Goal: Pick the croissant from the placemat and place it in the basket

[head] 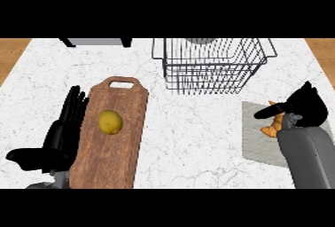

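- Croissant (270, 128) is seen lying on grey placemat (258, 146), right side of worktop (189, 133); partly hidden by right robot hand (304, 108).
- Right robot hand is placed over croissant w/ thumb stretched left above it; whether fingers are curled on it can't be told.
- Wire basket (212, 66) is set at rear centre, well apart from placemat.
- Wooden cutting board (108, 146) is laid at left w/ a lemon (110, 122) on it.
- Left robot hand (62, 131) is rested beside board's left edge, fingers straight, holding nothing.
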Controlling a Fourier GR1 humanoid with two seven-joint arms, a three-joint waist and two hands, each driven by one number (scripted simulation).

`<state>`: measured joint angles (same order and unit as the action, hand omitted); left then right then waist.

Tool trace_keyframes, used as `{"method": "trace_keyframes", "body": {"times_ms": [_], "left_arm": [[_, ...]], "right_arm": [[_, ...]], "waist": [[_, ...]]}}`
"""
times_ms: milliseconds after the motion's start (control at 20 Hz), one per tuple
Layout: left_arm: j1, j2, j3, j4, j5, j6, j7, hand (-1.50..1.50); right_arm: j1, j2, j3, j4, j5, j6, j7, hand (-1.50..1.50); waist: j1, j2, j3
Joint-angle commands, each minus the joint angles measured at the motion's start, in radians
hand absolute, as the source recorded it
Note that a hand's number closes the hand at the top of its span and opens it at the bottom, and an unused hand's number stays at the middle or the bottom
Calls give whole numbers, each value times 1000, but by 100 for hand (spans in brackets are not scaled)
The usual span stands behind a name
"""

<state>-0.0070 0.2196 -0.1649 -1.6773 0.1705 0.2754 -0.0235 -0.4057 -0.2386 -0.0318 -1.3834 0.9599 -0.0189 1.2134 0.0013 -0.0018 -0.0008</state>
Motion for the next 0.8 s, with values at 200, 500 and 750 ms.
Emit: {"method": "trace_keyframes", "body": {"times_ms": [200, 500, 750], "left_arm": [[-21, -14, 10, -32, -21, 24, 62, 0], [-64, -8, 54, 38, -2, -26, 31, 0], [-10, -18, 43, -12, -12, -46, 28, 0]], "right_arm": [[-7, 32, -94, 11, 20, 73, 130, -150], [24, 88, -133, 69, 67, 4, 69, -150], [-13, 134, -150, 143, 102, -29, 34, -150]], "waist": [[-3, 0, 1], [-2, 2, 1], [4, 3, 1]]}}
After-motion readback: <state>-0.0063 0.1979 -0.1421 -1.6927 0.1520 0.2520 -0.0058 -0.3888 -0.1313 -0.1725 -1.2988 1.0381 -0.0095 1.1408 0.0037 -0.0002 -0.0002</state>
